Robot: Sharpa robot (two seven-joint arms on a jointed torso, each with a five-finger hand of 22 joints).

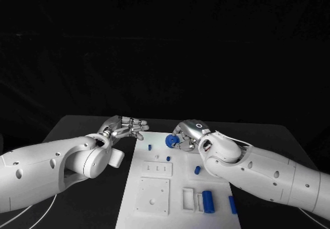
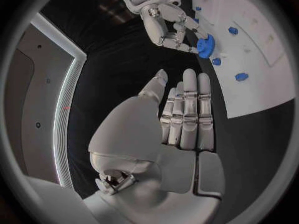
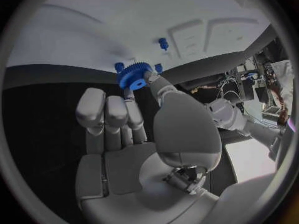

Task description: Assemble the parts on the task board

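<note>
My right hand (image 1: pixel 190 133) pinches a blue gear (image 1: pixel 172 140) between thumb and finger, over the far edge of the white task board (image 1: pixel 155 210). The right wrist view shows the gear (image 3: pixel 132 76) at the fingertips, with the board (image 3: pixel 124 30) beyond. The left wrist view catches that hand (image 2: pixel 167 29) holding the gear (image 2: pixel 206 45). My left hand (image 1: pixel 125 128) hovers open to the left of the board's far end, fingers straight and holding nothing (image 2: pixel 184 112). Small blue pegs (image 1: pixel 150 147) (image 1: pixel 197 169) stand on the board. A blue cylinder (image 1: pixel 208 201) lies at the board's near right.
White raised blocks with holes (image 1: pixel 152 195) (image 1: pixel 157 169) sit on the board's left half. Another blue piece (image 1: pixel 232 204) lies by the board's right edge. The black table (image 1: pixel 76 129) spreads to both sides.
</note>
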